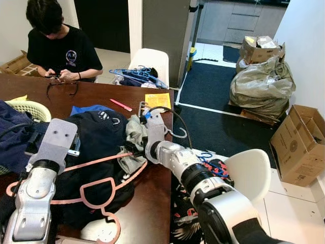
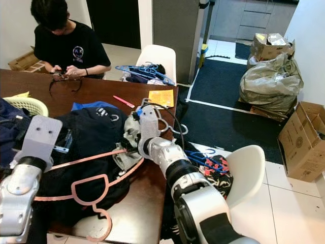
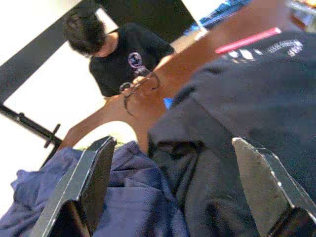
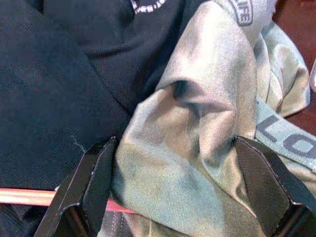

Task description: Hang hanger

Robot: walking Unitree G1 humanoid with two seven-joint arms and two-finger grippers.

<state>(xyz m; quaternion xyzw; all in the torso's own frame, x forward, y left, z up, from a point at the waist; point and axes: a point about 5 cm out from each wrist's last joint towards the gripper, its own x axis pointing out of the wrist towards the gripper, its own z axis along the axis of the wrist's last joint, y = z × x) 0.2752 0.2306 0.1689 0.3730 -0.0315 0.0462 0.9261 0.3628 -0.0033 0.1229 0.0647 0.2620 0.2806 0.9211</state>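
— Right wrist view first: where is the pink hanger [image 4: 29, 196]?
— Its bar runs under the right gripper [image 4: 173, 192], passing by one black finger [image 4: 91, 185] and slipping beneath the pale green garment [image 4: 197, 148]. From the head, the whole pink hanger lies flat on the black shirt [image 1: 101, 137], its hook end toward the robot at the table's near edge.
— Is that gripper holding it?
— No. Its fingers are spread wide, straddling a fold of the green cloth, with nothing pinched between them.
— And the other one?
— The left gripper [image 3: 177, 192] hovers with fingers likewise parted, over the black shirt and the blue garment [image 3: 123, 197] just beside it. Its silver arm reaches in alongside the hanger's far end.
— What lies beyond the grippers?
— The brown table [image 1: 117, 94], a pink pen [image 1: 121, 105] and a yellow note [image 1: 158, 99] past the right gripper, then a white chair [image 1: 152, 58] loaded with blue hangers [image 1: 134, 74]. A person [image 1: 58, 43] in a black tee sits at the far side, hands on the tabletop. To the right gripper's outer side, on the floor, sit a stuffed bag [image 1: 261, 86] and cardboard boxes [image 1: 299, 142].
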